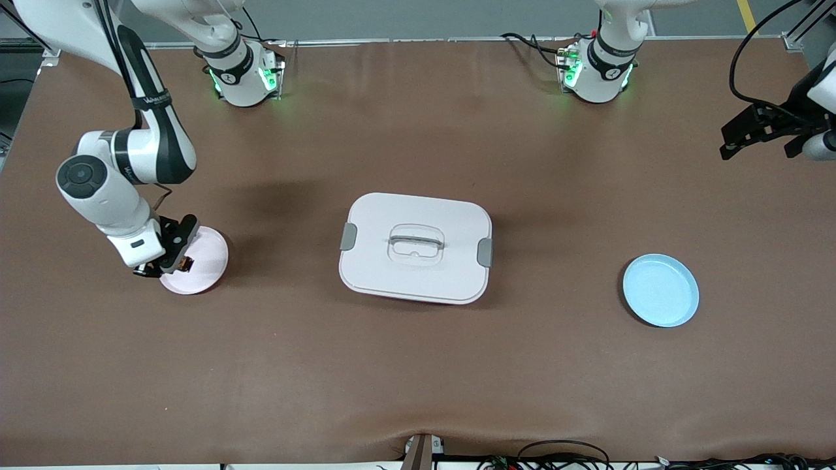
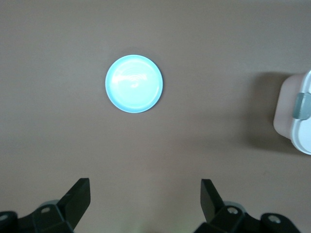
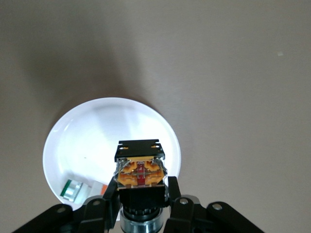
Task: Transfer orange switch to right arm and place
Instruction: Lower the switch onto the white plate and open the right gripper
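The right gripper (image 3: 141,191) is clamping the orange switch (image 3: 140,167) over the pink plate (image 1: 208,261), its long axis running out from the fingers, black end pointing away. The left gripper (image 2: 146,199) is waiting with fingers apart, above the table (image 1: 418,365) near the blue plate (image 2: 134,83).

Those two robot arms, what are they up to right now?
The right gripper is shut on the orange switch and holds it over a pink plate at the right arm's end of the table, where a small white component already lies. The left gripper waits in the air, fingers open, above the table near a blue plate. A closed white box sits between the plates.
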{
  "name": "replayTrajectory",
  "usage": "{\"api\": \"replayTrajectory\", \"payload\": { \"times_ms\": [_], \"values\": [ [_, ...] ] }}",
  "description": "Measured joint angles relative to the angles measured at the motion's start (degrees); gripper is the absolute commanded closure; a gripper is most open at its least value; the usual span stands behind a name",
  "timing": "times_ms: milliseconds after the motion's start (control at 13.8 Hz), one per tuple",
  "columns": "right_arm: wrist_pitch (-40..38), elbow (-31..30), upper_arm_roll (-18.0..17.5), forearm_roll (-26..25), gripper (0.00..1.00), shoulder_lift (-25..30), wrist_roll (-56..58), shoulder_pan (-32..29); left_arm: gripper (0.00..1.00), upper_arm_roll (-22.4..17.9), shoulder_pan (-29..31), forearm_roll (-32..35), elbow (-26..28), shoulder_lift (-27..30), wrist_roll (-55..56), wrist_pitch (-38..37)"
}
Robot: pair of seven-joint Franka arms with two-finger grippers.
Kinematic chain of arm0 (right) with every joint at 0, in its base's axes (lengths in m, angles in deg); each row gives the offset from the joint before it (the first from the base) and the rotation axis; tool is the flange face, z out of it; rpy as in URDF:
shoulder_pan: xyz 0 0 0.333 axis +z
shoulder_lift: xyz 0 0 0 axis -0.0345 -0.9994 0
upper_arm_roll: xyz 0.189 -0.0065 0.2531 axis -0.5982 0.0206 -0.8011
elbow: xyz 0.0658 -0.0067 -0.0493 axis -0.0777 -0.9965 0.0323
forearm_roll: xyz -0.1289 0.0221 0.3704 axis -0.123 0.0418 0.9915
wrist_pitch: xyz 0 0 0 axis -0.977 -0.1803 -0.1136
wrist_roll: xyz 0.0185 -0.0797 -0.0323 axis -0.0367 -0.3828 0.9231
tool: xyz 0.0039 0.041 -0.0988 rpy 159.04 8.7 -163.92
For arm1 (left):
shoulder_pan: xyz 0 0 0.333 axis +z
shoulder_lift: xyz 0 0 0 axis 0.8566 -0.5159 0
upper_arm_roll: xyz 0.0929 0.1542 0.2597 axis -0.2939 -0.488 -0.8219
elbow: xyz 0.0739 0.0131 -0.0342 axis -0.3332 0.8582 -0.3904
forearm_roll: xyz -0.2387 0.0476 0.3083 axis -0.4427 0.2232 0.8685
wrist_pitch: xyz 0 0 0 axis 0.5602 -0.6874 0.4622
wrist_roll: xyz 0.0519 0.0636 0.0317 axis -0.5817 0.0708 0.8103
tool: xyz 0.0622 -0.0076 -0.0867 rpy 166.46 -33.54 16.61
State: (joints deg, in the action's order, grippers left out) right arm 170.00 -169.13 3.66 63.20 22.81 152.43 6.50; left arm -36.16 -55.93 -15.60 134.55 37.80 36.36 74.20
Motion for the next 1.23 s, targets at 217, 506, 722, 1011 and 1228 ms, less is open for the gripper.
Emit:
{"api": "replayTrajectory", "payload": {
  "times_ms": [217,506,722,1011,1228],
  "values": [
    [0.6,-1.0,0.0,-0.2,1.00,-1.8,0.0,0.0,0.00,0.2,-0.1,-0.2,0.1,0.2,0.0,0.0],
    [3.9,-2.0,0.0,-0.3,1.00,-4.9,0.3,0.0,0.00,0.2,-0.1,-0.2,0.5,0.2,0.0,0.0],
    [6.4,-2.7,0.0,-0.5,1.00,-7.0,4.1,-0.4,0.00,0.2,-0.1,-0.2,0.6,0.2,0.1,0.0],
    [9.6,-3.6,0.0,-0.6,1.00,-9.2,5.7,-1.1,0.00,0.1,0.1,-0.2,0.6,0.2,0.1,0.0],
    [11.0,-3.8,-0.1,-0.6,1.00,-10.2,6.1,-1.1,0.00,0.1,0.2,-0.2,0.6,0.1,0.1,0.0]
  ]
}}
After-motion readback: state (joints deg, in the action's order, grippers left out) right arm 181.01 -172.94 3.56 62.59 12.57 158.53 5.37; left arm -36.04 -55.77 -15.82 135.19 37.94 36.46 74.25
